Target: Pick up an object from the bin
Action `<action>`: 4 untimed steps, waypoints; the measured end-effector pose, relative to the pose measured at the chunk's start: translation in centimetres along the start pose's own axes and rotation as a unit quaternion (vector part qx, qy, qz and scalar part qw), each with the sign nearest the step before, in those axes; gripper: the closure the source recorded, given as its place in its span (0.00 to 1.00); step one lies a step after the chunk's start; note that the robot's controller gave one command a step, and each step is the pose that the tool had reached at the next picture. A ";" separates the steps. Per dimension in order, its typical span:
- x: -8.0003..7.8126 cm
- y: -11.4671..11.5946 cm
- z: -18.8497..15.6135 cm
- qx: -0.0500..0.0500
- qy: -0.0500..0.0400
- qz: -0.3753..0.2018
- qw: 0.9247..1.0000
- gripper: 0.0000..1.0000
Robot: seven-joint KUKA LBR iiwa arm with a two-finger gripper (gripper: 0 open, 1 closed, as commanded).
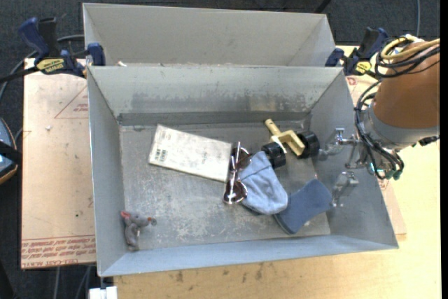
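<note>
Your gripper (342,161) hangs by the right wall of the bin (210,91), fingers spread wide and empty, near a black-and-tan tool (288,143) and a dark blue cloth (304,206). Nothing is grasped; the whole pick is yet to do.

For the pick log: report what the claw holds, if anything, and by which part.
Nothing is held. The claw hangs open at the bin's right wall; the dark blue cloth lies beside it, ungripped.
</note>
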State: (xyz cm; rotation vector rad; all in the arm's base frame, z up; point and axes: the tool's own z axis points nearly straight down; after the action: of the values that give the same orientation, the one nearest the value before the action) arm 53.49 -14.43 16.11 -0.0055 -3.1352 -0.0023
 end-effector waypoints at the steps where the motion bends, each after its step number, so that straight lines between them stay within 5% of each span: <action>1: -0.2 0.1 -0.4 0.001 -0.004 -0.002 1.000 0.00; 2: -1.1 3.0 4.5 0.001 -0.007 0.030 1.000 0.00; 3: -0.8 4.6 7.3 0.000 -0.005 -0.004 1.000 0.00; 4: 0.9 7.5 8.0 0.004 -0.013 -0.144 0.989 0.00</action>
State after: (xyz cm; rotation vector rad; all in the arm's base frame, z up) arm 52.60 -6.91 8.12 0.4499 -3.1286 0.0095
